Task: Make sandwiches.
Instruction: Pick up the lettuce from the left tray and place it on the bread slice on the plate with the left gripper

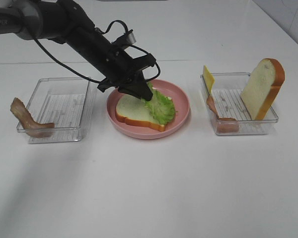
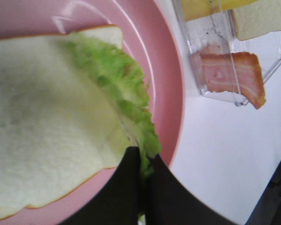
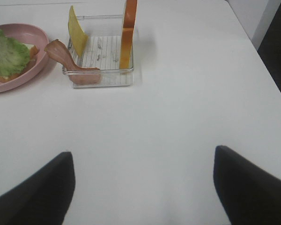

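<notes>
Left gripper (image 1: pixel 139 93) was clamped on the edge of the lettuce (image 1: pixel 161 106), with the leaf draped over the bread slice (image 1: pixel 131 111) just beneath it on the pink plate (image 1: pixel 184 116). Risk: the leaf could cling on release and be dragged off the bread. Right gripper (image 3: pixel 143 187) was spread wide and empty.

White tabletop (image 1: pixel 154 188) is filling nearly the whole exterior high view, matte and plain. A thin seam (image 1: pixel 228 60) is running side to side across its far part. A soft grey shadow (image 1: pixel 20 188) is lying over the near left corner. Light is falling evenly and diffusely, with no hard edges. Past the far right edge a pale tiled surface (image 1: pixel 288 15) is showing; wall or floor, cannot tell. In the right wrist view the tabletop is ending against dark floor (image 3: pixel 278 56), with a pale upright panel (image 3: pixel 260 18) standing beside it.
</notes>
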Robot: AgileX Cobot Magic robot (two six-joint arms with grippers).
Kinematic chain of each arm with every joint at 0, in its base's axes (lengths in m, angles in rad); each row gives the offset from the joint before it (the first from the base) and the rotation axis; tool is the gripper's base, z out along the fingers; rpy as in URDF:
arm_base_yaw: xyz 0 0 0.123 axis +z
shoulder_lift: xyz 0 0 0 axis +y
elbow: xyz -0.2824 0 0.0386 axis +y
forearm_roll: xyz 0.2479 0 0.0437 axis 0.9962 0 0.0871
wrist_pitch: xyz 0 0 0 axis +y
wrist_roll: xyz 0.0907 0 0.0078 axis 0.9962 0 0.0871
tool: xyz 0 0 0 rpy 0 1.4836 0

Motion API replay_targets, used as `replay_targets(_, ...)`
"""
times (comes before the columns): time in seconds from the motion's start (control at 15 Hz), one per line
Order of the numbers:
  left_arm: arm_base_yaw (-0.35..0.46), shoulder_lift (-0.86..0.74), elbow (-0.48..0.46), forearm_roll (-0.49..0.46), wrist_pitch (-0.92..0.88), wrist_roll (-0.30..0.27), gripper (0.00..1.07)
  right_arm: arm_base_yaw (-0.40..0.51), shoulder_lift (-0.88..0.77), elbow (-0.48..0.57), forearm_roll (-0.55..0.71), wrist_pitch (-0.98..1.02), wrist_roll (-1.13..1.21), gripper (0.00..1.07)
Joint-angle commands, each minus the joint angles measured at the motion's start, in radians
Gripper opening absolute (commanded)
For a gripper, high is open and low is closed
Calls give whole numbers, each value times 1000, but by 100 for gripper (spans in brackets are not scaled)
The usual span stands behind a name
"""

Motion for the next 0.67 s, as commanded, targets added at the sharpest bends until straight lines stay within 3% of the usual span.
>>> replay_targets(0.07,7,-4,6,47,-7,6,0,-5,-15,4,0,-12,-4,78)
replay_targets(0.13,7,-4,6,104,-36,9,0,-5,-15,4,0,-12,-4,78)
replay_targets(0.27,7,-4,6,127,-67,9,0,-5,-15,4,0,-12,-4,78)
replay_targets(0.47,7,-4,6,131,-89,9,16,-5,-15,4,0,-12,-4,78)
replay_targets(0.67,7,-6,6,144,-77,8,55,-5,-15,4,0,-12,-4,78)
